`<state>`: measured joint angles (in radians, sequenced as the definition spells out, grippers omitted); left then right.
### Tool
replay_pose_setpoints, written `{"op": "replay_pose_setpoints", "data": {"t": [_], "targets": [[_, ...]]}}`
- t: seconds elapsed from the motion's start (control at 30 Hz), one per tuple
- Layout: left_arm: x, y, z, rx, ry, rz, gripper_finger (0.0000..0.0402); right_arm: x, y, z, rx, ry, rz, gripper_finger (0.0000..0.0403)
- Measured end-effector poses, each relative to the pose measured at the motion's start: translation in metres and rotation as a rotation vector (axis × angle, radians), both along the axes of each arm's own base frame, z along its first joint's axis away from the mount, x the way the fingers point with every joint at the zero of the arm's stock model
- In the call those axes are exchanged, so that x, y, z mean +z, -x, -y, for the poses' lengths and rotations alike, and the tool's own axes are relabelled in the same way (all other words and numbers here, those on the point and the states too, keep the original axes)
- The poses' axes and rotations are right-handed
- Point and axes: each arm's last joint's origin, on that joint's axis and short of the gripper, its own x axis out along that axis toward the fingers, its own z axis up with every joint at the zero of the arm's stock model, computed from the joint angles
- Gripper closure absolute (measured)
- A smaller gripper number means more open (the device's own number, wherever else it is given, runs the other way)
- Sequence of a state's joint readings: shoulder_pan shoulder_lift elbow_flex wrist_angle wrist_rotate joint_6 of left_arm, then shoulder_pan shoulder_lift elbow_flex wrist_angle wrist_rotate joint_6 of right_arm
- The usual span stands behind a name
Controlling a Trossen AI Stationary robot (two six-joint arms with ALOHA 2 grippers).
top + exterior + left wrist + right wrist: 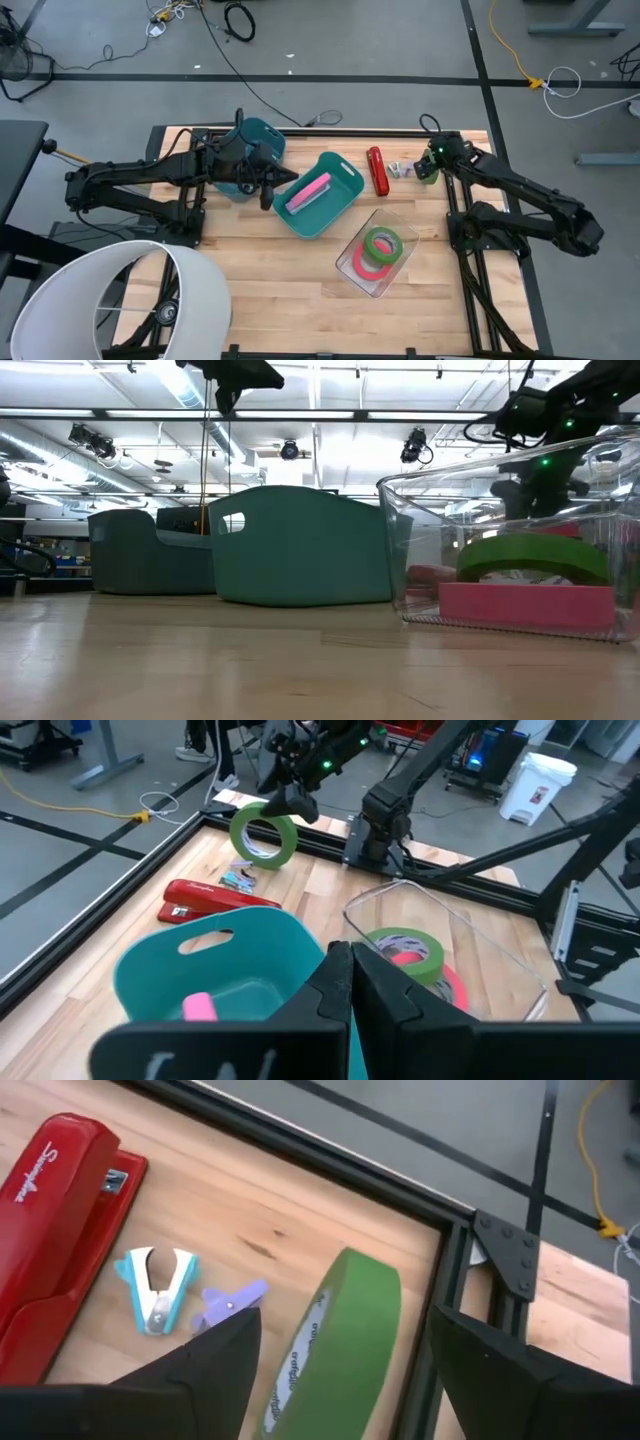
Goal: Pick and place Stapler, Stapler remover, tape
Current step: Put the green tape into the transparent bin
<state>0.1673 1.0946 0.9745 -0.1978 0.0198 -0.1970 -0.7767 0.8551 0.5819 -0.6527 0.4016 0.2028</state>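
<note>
the right tool (345,1350) is straddling an upright green tape roll (335,1345) with fingers wide; two rolls are lying in the clear plastic tray (400,222), red stapler (377,171) and blue staple remover (157,1285) waiting on the worktop (270,290).

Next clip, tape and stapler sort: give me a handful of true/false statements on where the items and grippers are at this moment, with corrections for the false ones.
1. The clear container holds two tape rolls, a green one on a red one. True.
2. The red stapler lies inside the teal bin. False: it lies on the table beside that bin.
3. The right gripper is at a green tape roll standing on edge near the table's far corner, with its jaws open around the roll. True.
4. The left gripper is wide open. False: it is shut and holds nothing visible.
5. Two small staple removers lie next to the stapler. True.
6. The teal bin is empty. False: a pink object lies in it.
</note>
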Motion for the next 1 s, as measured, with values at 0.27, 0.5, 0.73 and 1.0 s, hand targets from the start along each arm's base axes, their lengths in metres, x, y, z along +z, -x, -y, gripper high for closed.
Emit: {"op": "replay_pose_setpoints", "data": {"t": [0.27, 0.5, 0.73, 1.0], "targets": [[0.0, 0.0, 0.0, 0.008, -0.003, -0.003, 0.0392, -0.007, -0.003, 0.003, -0.006, -0.062, 0.006, 0.0129], [0.0, 0.0, 0.0, 0.008, -0.003, -0.003, 0.0392, -0.012, -0.007, 0.005, 0.009, -0.11, 0.002, 0.0153], [0.0, 0.0, 0.0, 0.008, -0.003, -0.002, 0.0392, -0.014, -0.008, 0.006, 0.015, -0.122, -0.004, 0.02], [0.0, 0.0, 0.0, 0.008, -0.003, -0.002, 0.0392, -0.014, -0.009, 0.006, 0.029, -0.114, -0.009, 0.0259]]}}
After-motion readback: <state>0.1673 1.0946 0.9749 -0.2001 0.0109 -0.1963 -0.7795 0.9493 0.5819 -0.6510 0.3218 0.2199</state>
